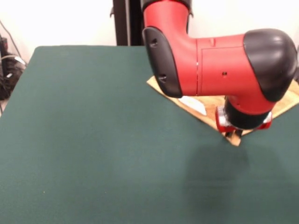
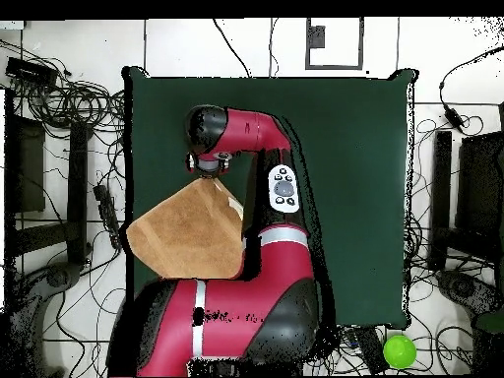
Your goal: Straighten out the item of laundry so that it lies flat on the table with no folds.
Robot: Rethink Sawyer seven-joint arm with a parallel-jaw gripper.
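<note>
**Towel, table and arm: one moment**

Item 1, table (image 1: 93, 140): dark green cloth top. In the front view its near half lies bare, with a soft shadow toward 5 o'clock.

Item 2, towel (image 1: 205, 116): orange-tan, lying at about 3 o'clock in the front view. Only a strip along its near edges and one pointed corner show there; the arm covers the rest. A white label (image 1: 194, 104) lies on it near the arm. The overhead view gives most of its outline (image 2: 187, 236): a tilted four-sided sheet at 9 o'clock, one corner reaching past the table's edge, another corner under the wrist. A narrow turned-over strip shows along its edge beside the arm.

Item 3, gripper (image 1: 233, 133): low over the towel's near corner. The pincer appears closed on the cloth in the front view; the wrist hides it in the overhead view.

Item 4, arm (image 1: 210, 60): red and black, entering from 12 o'clock in the front view, elbow bent, wrist pointing down.

Item 5, surroundings, overhead only: cables (image 2: 69, 108) at 9 o'clock off the table; a green ball (image 2: 399, 350) at 4 o'clock.
</note>
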